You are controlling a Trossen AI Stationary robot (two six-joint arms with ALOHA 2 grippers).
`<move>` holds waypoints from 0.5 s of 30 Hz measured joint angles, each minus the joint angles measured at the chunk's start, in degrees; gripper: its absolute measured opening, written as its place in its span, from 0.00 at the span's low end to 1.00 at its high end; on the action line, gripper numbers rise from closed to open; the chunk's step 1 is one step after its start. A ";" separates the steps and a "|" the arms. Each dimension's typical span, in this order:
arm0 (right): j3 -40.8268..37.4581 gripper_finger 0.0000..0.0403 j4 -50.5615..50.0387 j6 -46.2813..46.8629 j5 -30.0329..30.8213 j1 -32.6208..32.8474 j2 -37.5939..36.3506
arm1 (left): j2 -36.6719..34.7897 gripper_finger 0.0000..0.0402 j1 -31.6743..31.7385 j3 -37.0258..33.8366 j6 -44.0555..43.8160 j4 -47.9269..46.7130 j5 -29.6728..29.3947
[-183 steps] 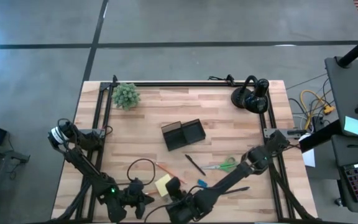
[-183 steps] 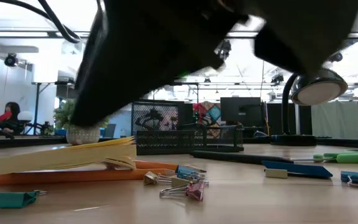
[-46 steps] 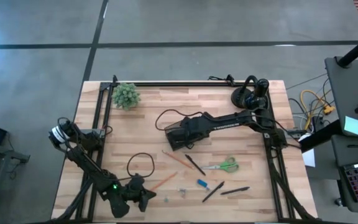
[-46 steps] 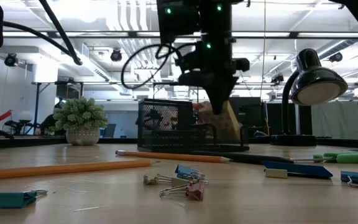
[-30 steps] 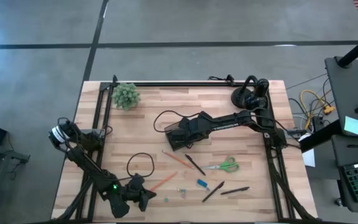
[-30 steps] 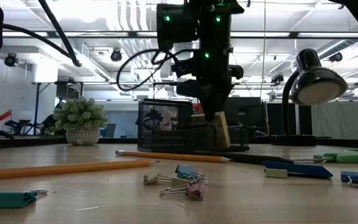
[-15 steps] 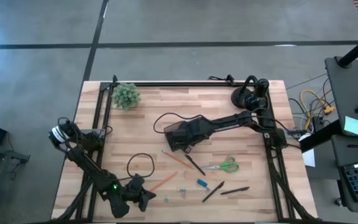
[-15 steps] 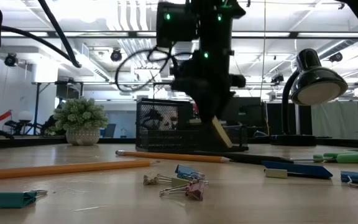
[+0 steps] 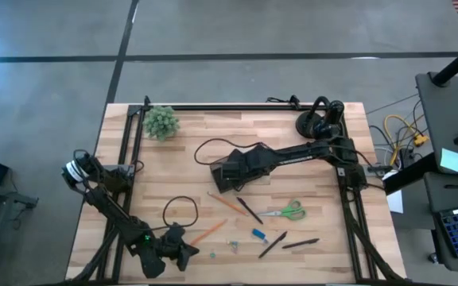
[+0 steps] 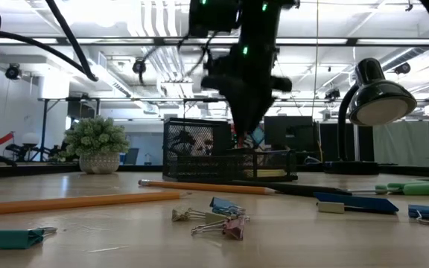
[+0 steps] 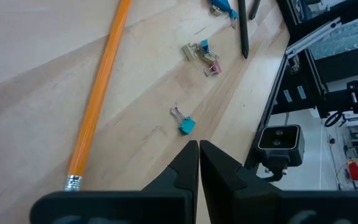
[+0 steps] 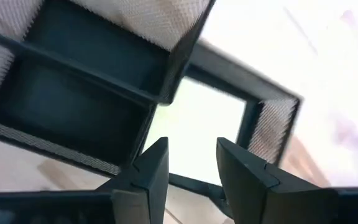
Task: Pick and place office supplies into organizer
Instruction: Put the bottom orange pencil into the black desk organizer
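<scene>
Now the right gripper (image 12: 188,165) hovers over the organizer (image 12: 79,93) — fingers apart, empty — sticky-note pad (image 12: 197,127) lying just beneath them

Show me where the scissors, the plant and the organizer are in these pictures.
scissors (image 9: 285,211): high view, on the green handles.
plant (image 9: 161,121): high view, on the middle of the leaves.
organizer (image 10: 192,158): low view, on its mesh front wall.
</scene>
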 joint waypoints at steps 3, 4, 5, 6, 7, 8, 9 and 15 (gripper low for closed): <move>0.01 0.31 -0.12 -0.22 -0.24 0.02 -2.32 | -0.82 0.00 0.00 0.00 0.00 -0.04 0.91; -0.01 0.31 -0.07 -0.67 -1.31 0.02 -2.95 | -1.24 0.00 0.00 0.00 0.02 -0.04 0.96; -0.03 0.31 0.04 -1.35 -2.86 0.05 -3.68 | -1.80 0.00 -0.01 0.00 0.02 -0.13 1.02; -0.07 0.31 0.17 -2.12 -5.12 0.13 -4.46 | -2.36 0.00 0.00 0.00 0.03 -0.49 1.02; -0.07 0.31 0.40 -2.88 -7.66 0.25 -5.21 | -3.04 0.00 0.00 0.00 0.03 -1.15 1.04; -0.07 0.31 0.72 -3.32 -10.45 0.42 -6.07 | -3.73 0.00 0.00 0.00 0.07 -2.06 1.02; -0.07 0.31 0.75 -3.78 -13.26 0.64 -6.69 | -4.33 0.00 0.00 0.00 0.06 -2.82 1.04; -0.13 0.29 1.05 -1.58 -23.97 3.73 -7.71 | -6.88 0.00 0.00 0.02 0.12 -5.64 0.97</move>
